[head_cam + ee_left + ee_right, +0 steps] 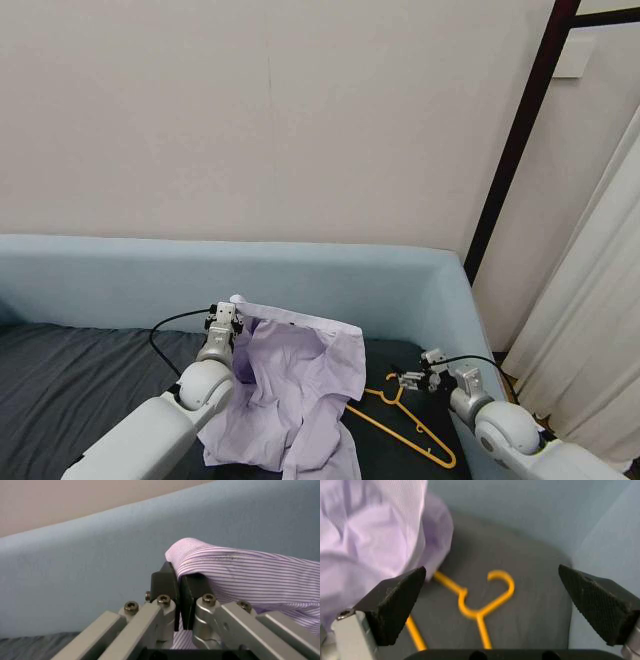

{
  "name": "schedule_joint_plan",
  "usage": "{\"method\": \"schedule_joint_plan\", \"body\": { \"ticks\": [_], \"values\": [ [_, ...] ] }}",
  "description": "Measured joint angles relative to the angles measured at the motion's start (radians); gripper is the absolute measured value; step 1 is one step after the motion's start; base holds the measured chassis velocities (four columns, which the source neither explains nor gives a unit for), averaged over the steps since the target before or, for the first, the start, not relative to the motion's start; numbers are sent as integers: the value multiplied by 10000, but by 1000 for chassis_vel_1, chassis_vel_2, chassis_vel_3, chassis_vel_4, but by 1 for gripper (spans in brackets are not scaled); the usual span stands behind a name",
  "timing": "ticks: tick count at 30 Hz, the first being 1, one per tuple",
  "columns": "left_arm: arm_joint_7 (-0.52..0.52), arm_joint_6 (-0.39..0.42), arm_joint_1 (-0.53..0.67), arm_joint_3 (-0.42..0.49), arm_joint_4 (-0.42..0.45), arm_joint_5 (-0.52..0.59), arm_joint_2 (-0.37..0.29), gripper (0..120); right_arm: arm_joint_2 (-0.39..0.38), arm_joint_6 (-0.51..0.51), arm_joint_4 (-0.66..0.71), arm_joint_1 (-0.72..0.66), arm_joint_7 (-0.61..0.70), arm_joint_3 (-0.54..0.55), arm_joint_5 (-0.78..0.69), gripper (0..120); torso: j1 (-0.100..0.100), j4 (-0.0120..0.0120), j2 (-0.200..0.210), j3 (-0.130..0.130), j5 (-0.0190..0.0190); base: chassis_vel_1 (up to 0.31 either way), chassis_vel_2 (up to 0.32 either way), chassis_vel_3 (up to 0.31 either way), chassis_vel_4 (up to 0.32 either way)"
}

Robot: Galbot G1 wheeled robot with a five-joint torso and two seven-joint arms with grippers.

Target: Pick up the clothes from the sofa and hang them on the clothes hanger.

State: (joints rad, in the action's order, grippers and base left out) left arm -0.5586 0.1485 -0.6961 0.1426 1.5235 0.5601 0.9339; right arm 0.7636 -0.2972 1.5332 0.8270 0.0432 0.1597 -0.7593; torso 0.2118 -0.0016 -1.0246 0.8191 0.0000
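Note:
A lilac striped shirt [290, 395] is held up over the dark seat of the sofa [60, 385]. My left gripper [224, 318] is shut on its upper edge, close to the light blue backrest; the left wrist view shows the pads [172, 588] pinching the striped cloth [245, 573]. An orange clothes hanger [410, 425] lies flat on the seat at the shirt's right, partly under its hem. My right gripper [408, 379] hovers open just above the hanger's hook [495, 592], with the fingers [395, 603] spread wide on either side of it.
The sofa's light blue backrest [330, 280] and right armrest [450, 310] close in the corner around the hanger. A dark vertical post [515, 140] and a white curtain [590, 300] stand to the right, behind the sofa.

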Motion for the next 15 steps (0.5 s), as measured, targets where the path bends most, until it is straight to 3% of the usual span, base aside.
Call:
{"method": "schedule_joint_plan", "body": {
  "ticks": [7, 15],
  "values": [
    [546, -1183, -541, -198, 6, -830, 48, 0, 524, -1761, -1271, -866, -842, 574, 333, 100, 1, 2, 0, 1, 0, 0, 0, 0, 0],
    [693, -1462, -972, -277, 326, -901, 97, 0, 1210, -2147, -2717, -2018, -1303, 1541, 293, 100, 0, 2, 0, 1, -2, 0, 0, 0, 0]
  ]
}}
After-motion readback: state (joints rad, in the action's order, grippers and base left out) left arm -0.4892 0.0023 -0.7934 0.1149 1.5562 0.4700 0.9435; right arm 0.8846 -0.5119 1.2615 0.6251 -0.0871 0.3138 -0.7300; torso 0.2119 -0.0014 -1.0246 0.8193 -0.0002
